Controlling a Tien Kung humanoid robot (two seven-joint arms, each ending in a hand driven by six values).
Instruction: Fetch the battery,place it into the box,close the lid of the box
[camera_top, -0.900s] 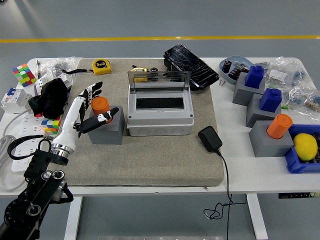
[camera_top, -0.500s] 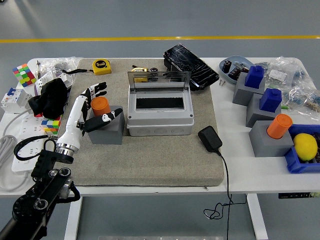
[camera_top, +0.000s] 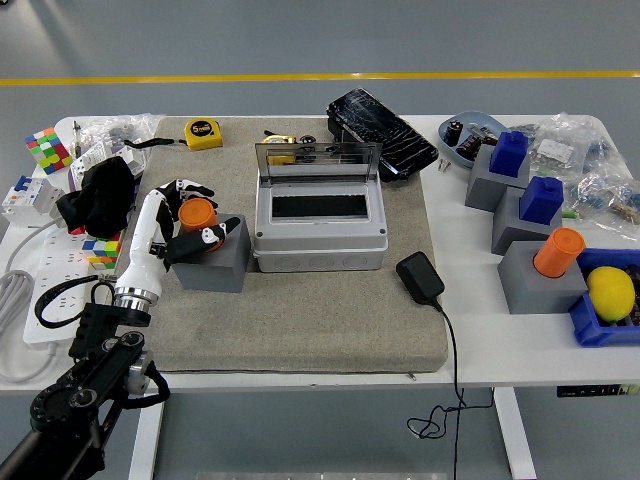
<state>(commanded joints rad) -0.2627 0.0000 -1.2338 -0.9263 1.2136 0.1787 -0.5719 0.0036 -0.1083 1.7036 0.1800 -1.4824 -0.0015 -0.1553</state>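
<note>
White table (camera_top: 470, 330), left hand (camera_top: 178, 222) fingers (camera_top: 196, 188) curled around orange battery (camera_top: 198, 212); box (camera_top: 318, 222) lid open

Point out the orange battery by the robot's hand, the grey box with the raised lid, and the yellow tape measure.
orange battery (camera_top: 198, 211), head view, its top end.
grey box (camera_top: 320, 240), head view, its front wall.
yellow tape measure (camera_top: 203, 132), head view, its top face.
</note>
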